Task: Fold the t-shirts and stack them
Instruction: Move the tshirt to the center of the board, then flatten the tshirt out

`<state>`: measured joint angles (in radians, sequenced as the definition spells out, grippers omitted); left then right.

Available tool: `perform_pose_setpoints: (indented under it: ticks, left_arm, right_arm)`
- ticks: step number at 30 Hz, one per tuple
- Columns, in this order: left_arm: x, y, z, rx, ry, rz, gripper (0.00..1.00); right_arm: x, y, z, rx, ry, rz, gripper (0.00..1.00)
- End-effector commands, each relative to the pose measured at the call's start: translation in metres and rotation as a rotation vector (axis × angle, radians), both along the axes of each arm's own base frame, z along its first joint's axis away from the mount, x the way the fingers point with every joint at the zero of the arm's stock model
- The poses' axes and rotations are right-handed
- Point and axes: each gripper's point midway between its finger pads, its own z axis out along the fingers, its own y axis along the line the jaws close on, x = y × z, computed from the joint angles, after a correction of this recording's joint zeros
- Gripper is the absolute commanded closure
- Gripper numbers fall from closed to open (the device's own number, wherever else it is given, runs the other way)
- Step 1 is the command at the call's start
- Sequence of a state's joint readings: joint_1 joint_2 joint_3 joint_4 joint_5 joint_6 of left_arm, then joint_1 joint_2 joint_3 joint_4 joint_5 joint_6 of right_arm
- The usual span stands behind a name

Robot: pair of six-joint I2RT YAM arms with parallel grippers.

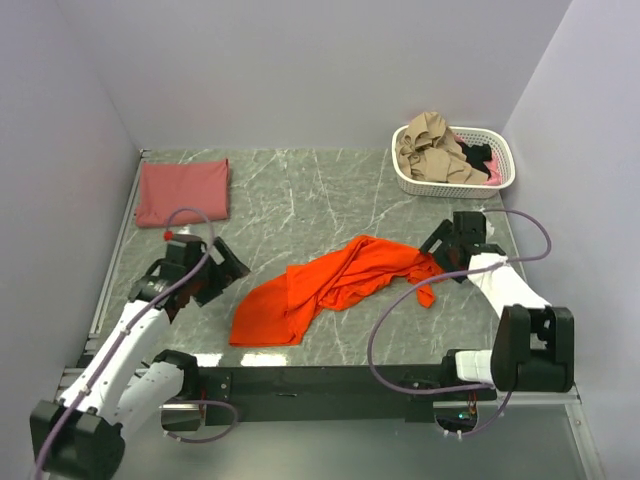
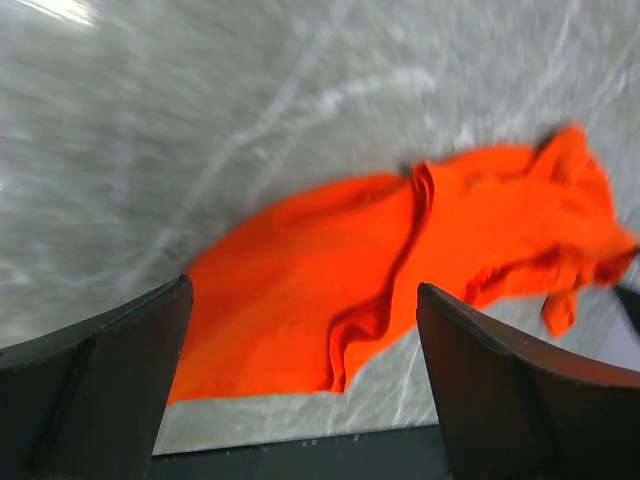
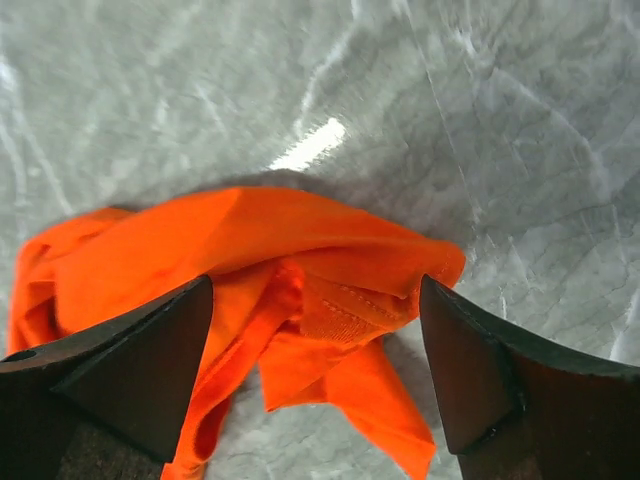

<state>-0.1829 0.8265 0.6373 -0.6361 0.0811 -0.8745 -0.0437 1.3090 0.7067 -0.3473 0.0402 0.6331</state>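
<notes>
- Brick-red t-shirt (image 1: pixel 182 192): folded to a flat rectangle on the grey marbled table (image 1: pixel 330 190). It lies beyond the left jaws and well apart from them. It is too small in the top view to read any label.
- Left gripper (image 1: pixel 228 272): the jaws stand wide with nothing between the fingers (image 2: pixel 120 370). Only the inner faces of the fingers show in the wrist view, cut off by the lower frame edge. That view is smeared with blur, so table detail is hard to make out.
- Orange-red t-shirt (image 1: pixel 330 285): it lies crumpled in a long diagonal heap on the table, unfolded, between the two grippers.
  - Its broad flat end lies ahead of the open left jaws and clear of them.
  - Its bunched end lies just under and ahead of the right jaws.
  - A stitched hem shows in the right wrist view, but no tag or print can be read on it.
  - The folds hide the neckline, and the sleeves cannot be told apart.
- Right gripper (image 1: pixel 440 255): the jaws are spread wide over the bunched end, and neither finger (image 3: pixel 130 360) pinches the cloth. The finger bases are out of frame.
- White slotted basket (image 1: pixel 500 178): it sits beyond the right jaws, well apart from them. It holds a tan garment (image 1: pixel 430 150), with dark and pink cloth mostly hidden beneath.
</notes>
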Motion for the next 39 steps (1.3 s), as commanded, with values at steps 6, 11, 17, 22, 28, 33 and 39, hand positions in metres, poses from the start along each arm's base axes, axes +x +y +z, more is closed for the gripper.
perform_pose_setpoints:
  ticks: [6,11,17,22,28,33,39]
  left_arm:
    - [0.032,-0.079,0.017,-0.023,-0.086,-0.191,0.01]
    - [0.059,-0.120,-0.002,0.025,-0.051,-0.303,0.01]
    - [0.079,-0.150,-0.024,0.095,0.015,-0.373,0.13]
    - [0.082,-0.156,-0.045,0.109,0.057,-0.381,0.30]
    - [0.079,-0.163,-0.063,0.125,0.109,-0.390,0.42]
    - [0.079,-0.163,-0.065,0.154,0.106,-0.370,0.70]
    - [0.083,-0.159,-0.044,0.184,0.064,-0.343,0.95]
  right_arm:
    - [-0.009,-0.012,0.070,-0.067,-0.192,-0.054,0.09]
    - [-0.026,-0.005,0.079,-0.041,-0.254,-0.032,0.08]
    - [-0.041,0.001,0.062,-0.027,-0.224,0.001,0.08]
    - [-0.048,0.002,0.048,-0.026,-0.178,0.017,0.09]
    - [-0.053,0.001,0.039,-0.031,-0.151,0.017,0.09]
    - [-0.053,0.002,0.032,-0.025,-0.136,0.022,0.09]
    - [-0.056,0.006,0.022,-0.015,-0.097,0.041,0.10]
